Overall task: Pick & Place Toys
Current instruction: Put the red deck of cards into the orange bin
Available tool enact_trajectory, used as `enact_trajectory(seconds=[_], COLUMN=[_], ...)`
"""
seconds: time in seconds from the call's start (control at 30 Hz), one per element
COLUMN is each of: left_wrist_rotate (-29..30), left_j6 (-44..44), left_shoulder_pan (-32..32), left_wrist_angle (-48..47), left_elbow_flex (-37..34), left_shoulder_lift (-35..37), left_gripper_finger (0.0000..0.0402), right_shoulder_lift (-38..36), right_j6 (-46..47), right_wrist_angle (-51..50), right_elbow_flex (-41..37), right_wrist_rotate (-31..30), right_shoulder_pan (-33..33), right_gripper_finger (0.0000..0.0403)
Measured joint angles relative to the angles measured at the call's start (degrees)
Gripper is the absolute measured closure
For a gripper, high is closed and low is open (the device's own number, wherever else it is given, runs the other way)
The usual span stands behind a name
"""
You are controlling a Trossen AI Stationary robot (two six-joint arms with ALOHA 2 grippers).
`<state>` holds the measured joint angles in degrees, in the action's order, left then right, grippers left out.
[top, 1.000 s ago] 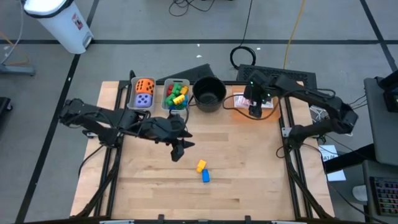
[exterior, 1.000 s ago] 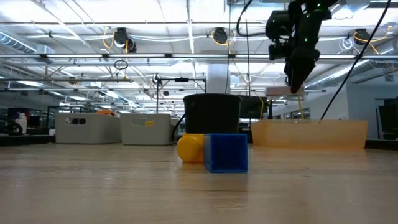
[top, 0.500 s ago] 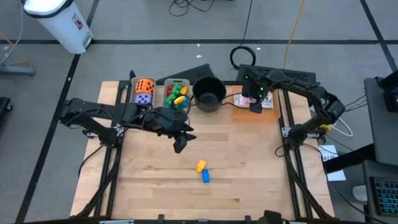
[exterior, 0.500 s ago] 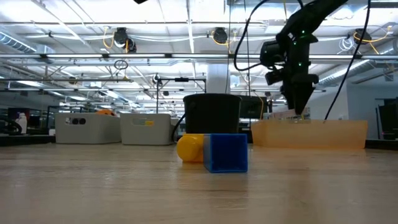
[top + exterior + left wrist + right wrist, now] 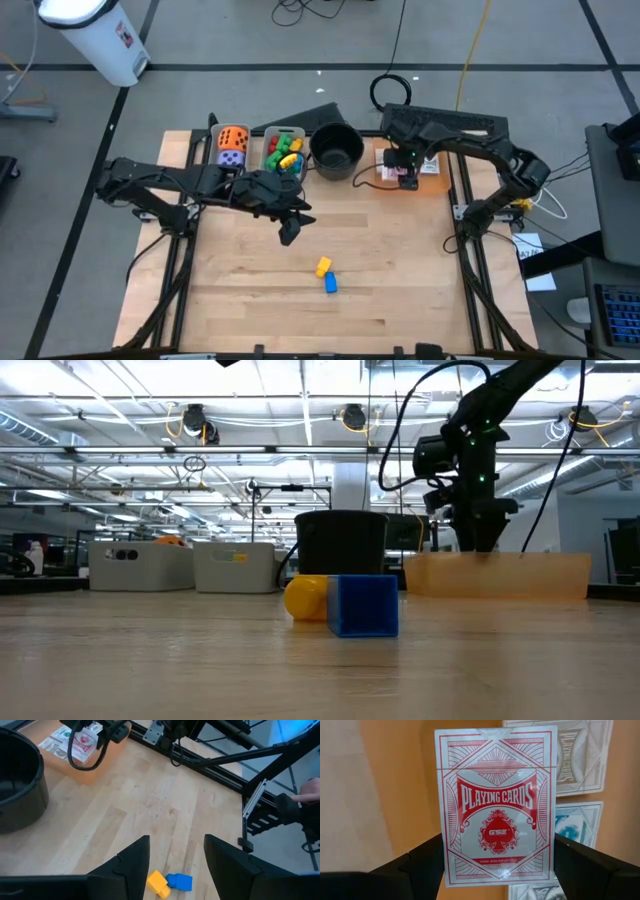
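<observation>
My right gripper [image 5: 404, 170] reaches down into the orange tray [image 5: 438, 184] at the far right, shut on a red playing-card box [image 5: 496, 805]. In the low view the tray's wall [image 5: 497, 575] hides its fingertips. Other card boxes [image 5: 581, 760] lie flat on the tray's floor. My left gripper [image 5: 177, 865] hangs open above the table's middle, over and short of a yellow block [image 5: 323, 266] and a blue block [image 5: 331, 283], which rest side by side on the wood. My right gripper pinches the card box between its two fingers by its two long side edges [image 5: 445, 855], toward one end. The fingers come from above, pointing down, and lie across the box. The box sits level, printed face up; whether it rests on the tray's floor I cannot tell.
At the far edge stand a grey bin [image 5: 231, 150] with an orange and a purple die, a grey bin [image 5: 283, 152] with coloured blocks, and a round black pot [image 5: 336, 150] next to the orange tray. Bare wood lies around the two blocks.
My right gripper has sunk with the card box from above the orange tray down into it, rolling its wrist on the way. My left gripper has shifted a little toward the table's far edge, then kept still, open throughout.
</observation>
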<state>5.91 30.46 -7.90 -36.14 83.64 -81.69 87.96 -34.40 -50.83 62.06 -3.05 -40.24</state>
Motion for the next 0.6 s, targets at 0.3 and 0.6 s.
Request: enact_trajectory(seconds=[0.3, 0.6], left_wrist_rotate=[-0.02, -0.04], left_j6=[0.18, 0.35], left_shoulder_pan=[0.00, 0.00], left_wrist_angle=[-0.02, -0.02], left_elbow_flex=[0.00, 0.00], left_shoulder_lift=[0.00, 0.00], left_gripper_finger=[0.0211, 0.0211], right_shoulder_lift=[-0.02, -0.02], right_j6=[-0.36, -0.36], right_wrist_angle=[2.47, 2.43], right_elbow_flex=[-2.59, -2.93], right_wrist_rotate=[-0.07, 0.08], right_shoulder_pan=[0.78, 0.78], right_gripper_finger=[0.0096, 0.0092])
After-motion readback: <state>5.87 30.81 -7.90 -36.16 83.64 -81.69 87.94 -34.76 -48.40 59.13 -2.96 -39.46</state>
